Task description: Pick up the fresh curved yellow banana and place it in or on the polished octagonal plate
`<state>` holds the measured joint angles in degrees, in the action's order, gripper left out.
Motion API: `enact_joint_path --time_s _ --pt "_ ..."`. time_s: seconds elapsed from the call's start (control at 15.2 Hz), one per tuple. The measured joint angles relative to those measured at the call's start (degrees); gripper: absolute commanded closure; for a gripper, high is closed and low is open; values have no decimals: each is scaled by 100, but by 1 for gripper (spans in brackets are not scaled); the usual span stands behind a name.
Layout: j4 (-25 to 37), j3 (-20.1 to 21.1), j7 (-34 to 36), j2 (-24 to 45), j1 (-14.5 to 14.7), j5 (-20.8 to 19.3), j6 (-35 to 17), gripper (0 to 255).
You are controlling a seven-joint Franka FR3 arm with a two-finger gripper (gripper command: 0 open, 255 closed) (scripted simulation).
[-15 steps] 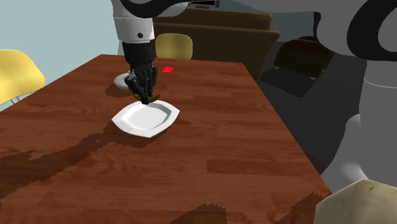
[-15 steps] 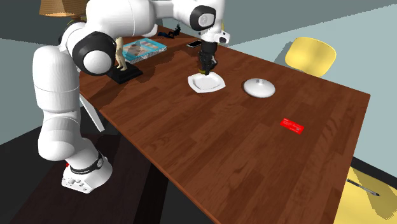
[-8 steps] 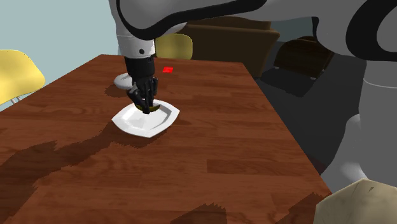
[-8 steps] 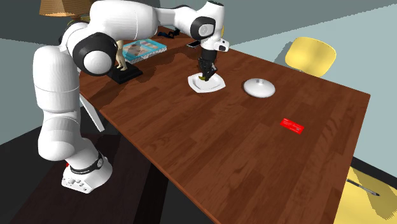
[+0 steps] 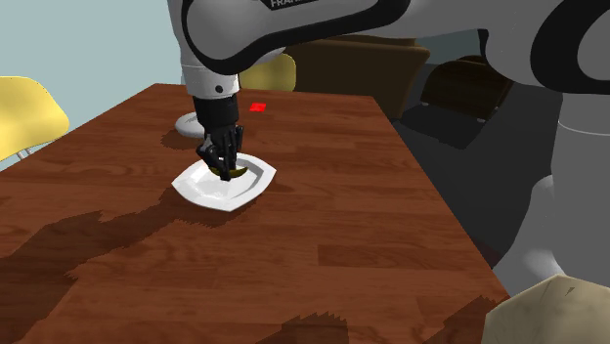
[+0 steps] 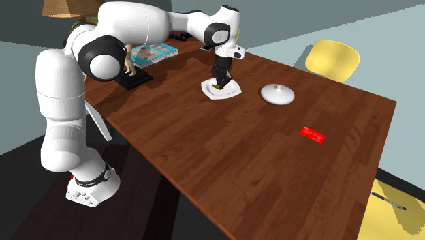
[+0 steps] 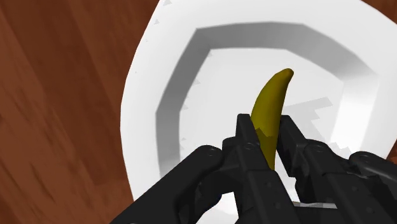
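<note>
A white octagonal plate (image 5: 200,191) (image 6: 231,92) (image 7: 165,83) lies on the brown wooden table. My black gripper (image 5: 226,168) (image 6: 219,84) (image 7: 268,137) hangs low over the plate's hollow, shut on a dark yellow curved banana (image 7: 271,108) (image 5: 235,172). In the wrist view both fingers clasp the banana near one end, and its free tip points out over the plate's inner floor. Whether the banana touches the plate I cannot tell.
A white round lid-like dish (image 6: 277,93) (image 5: 186,123) sits beyond the plate, and a small red card (image 6: 313,135) (image 5: 258,107) lies farther along the table. Yellow chairs (image 6: 334,60) (image 5: 24,117) stand at the edges. A book (image 6: 154,52) and a black stand (image 6: 133,78) sit near the arm's base.
The gripper has come down with the banana, from above the plate's far rim into its hollow.
</note>
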<state>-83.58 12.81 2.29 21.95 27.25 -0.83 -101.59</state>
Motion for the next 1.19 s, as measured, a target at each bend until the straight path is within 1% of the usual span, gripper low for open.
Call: enact_joint_path --time_s 0.07,0.13,0.53,0.86,1.19 --pt "0 0 0 0 0 0 -1 255" --pt "0 0 0 0 0 0 -1 0" --pt "0 0 0 0 0 0 -1 0" --pt "780 -4 -1 91 16 -16 683 0" --pt "852 0 6 85 22 -15 766 0"
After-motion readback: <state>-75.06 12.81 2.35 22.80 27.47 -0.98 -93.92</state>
